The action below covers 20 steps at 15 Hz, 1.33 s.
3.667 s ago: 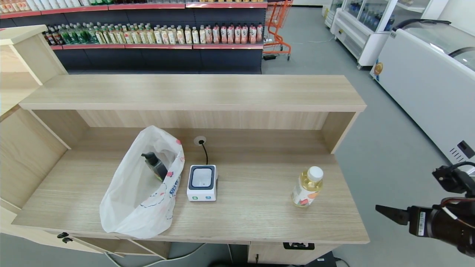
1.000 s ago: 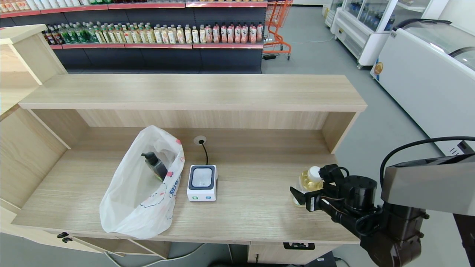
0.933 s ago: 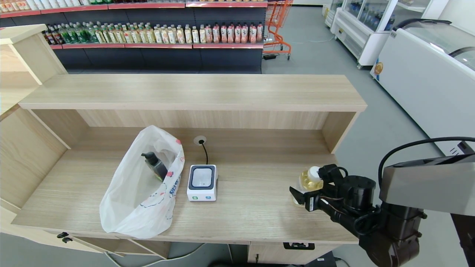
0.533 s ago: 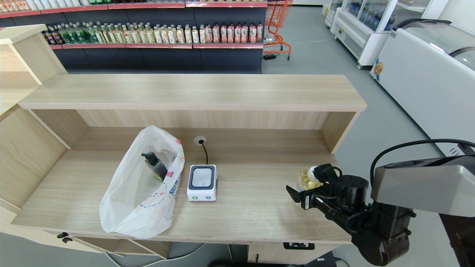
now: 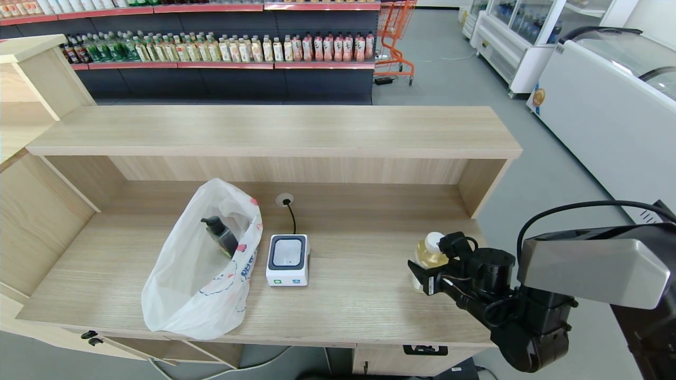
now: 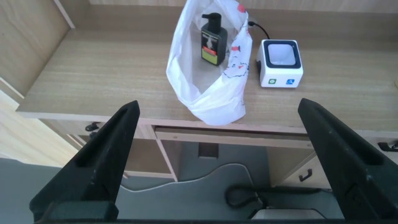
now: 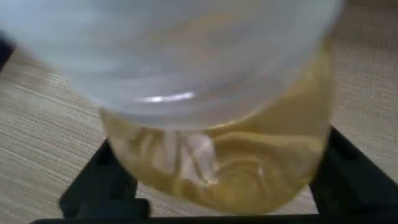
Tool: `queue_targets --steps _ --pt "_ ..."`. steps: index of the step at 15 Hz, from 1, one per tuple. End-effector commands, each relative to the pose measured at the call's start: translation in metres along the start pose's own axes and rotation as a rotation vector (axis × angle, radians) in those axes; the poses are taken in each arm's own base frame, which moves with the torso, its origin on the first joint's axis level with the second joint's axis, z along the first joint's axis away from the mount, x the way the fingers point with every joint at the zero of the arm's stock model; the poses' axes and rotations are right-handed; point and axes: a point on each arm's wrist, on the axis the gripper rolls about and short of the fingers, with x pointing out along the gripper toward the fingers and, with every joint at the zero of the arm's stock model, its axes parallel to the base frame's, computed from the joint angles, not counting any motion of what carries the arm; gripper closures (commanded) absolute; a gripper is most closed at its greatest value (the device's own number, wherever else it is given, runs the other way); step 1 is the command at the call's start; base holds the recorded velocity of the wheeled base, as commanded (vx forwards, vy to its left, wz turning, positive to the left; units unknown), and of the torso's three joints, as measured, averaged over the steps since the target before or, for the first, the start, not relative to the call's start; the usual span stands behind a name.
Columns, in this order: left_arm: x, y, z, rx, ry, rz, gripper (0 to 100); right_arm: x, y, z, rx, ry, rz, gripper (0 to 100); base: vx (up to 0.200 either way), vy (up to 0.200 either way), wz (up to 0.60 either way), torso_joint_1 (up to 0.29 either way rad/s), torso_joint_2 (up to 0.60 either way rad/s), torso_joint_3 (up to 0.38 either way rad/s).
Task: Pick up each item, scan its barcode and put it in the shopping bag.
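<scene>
White plastic shopping bag [image 6: 211, 93] open on light wooden counter [image 6: 112, 68]; black pump bottle [image 6: 212, 42] upright inside. White boxy scanner [image 6: 281, 61] just beside bag. Left gripper [image 6: 219, 111] spread wide.

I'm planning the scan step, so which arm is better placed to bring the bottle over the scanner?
Right. The right gripper is closing on the bottle at the counter's right end, to the right of the scanner. The left gripper hangs open off the counter's front edge, holding nothing.

Matt wood counter [image 5: 343, 301], clear plastic bottle [image 5: 425, 253]
</scene>
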Motion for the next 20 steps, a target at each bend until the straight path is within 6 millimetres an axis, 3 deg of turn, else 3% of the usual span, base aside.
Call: queue_targets --steps 1,8,11,13,15,17,20 --pt "0.0 0.0 0.0 0.0 0.0 0.0 0 0.0 -0.001 0.002 -0.012 -0.007 -0.005 100 0.0 0.0 0.0 0.0 0.0 0.0" --pt "0.0 0.0 0.0 0.0 0.0 0.0 0 -0.011 -0.006 0.003 -0.073 0.017 -0.017 100 0.0 0.0 0.0 0.0 0.0 0.0" --pt "0.0 0.0 0.0 0.0 0.0 0.0 0 -0.023 -0.02 0.034 -0.047 -0.067 -0.028 100 0.0 0.0 0.0 0.0 0.0 0.0" --pt "0.0 0.0 0.0 0.0 0.0 0.0 0 -0.047 -0.033 0.069 0.028 -0.076 0.031 100 0.0 0.0 0.0 0.0 0.0 0.0" --pt "0.0 0.0 0.0 0.0 0.0 0.0 0 -0.081 -0.033 0.102 0.136 -0.046 0.162 100 0.0 0.0 0.0 0.0 0.0 0.0" --pt "0.0 0.0 0.0 0.0 0.001 0.0 0 -0.112 -0.026 0.12 0.213 -0.02 0.393 100 0.0 0.0 0.0 0.0 0.0 0.0" --pt "0.0 0.0 0.0 0.0 0.0 0.0 0 -0.141 -0.017 0.137 0.256 0.045 0.625 100 0.0 0.0 0.0 0.0 0.0 0.0"
